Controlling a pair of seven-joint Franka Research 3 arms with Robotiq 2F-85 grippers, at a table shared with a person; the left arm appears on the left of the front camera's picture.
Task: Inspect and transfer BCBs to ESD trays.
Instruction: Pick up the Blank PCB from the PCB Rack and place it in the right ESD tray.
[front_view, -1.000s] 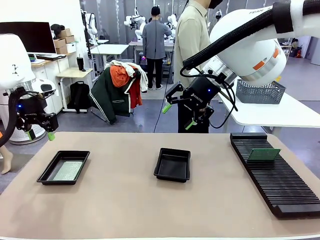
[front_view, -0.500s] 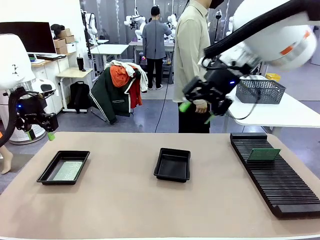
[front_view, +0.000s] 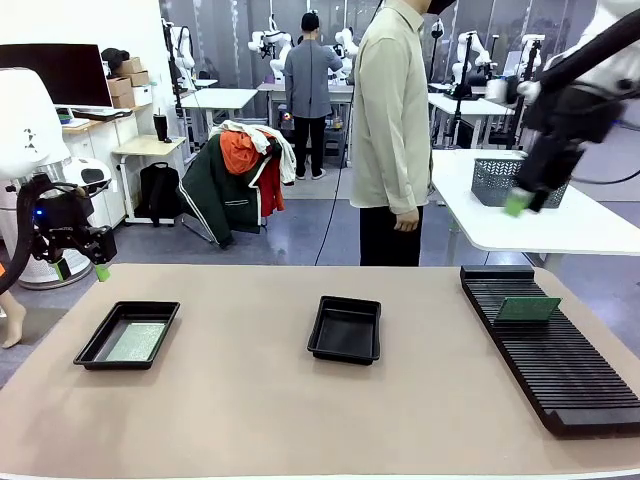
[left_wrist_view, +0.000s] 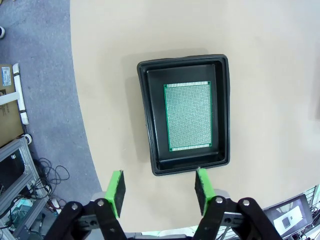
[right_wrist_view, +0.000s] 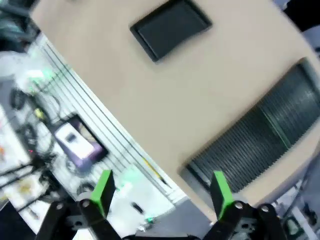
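We note one speckled green BCB (left_wrist_view: 188, 116) flat in a black ESD tray (left_wrist_view: 149, 125), a second BCB (front_view: 528, 308) standing in the ribbed rack (front_view: 565, 370). Left gripper (left_wrist_view: 159, 187), right gripper (right_wrist_view: 162, 192): spread, empty.

Glossy plastic tray (front_view: 318, 336), speckled board (left_wrist_view: 188, 116) (matt green), smooth table (front_view: 250, 420)

The glossy white, round-shelled left arm (front_view: 22, 120) bears small dark marks on its side and a blue light (front_view: 38, 212) at the wrist. Its black two-finger left gripper (left_wrist_view: 159, 188) has flat bright-green rectangular pads (left_wrist_view: 116, 192) and small silver screw heads (left_wrist_view: 73, 206) at the finger joints. The black two-finger right gripper (right_wrist_view: 162, 191) has matching green pads; a thick black cable (front_view: 590, 52) runs along the white right arm (front_view: 618, 12)
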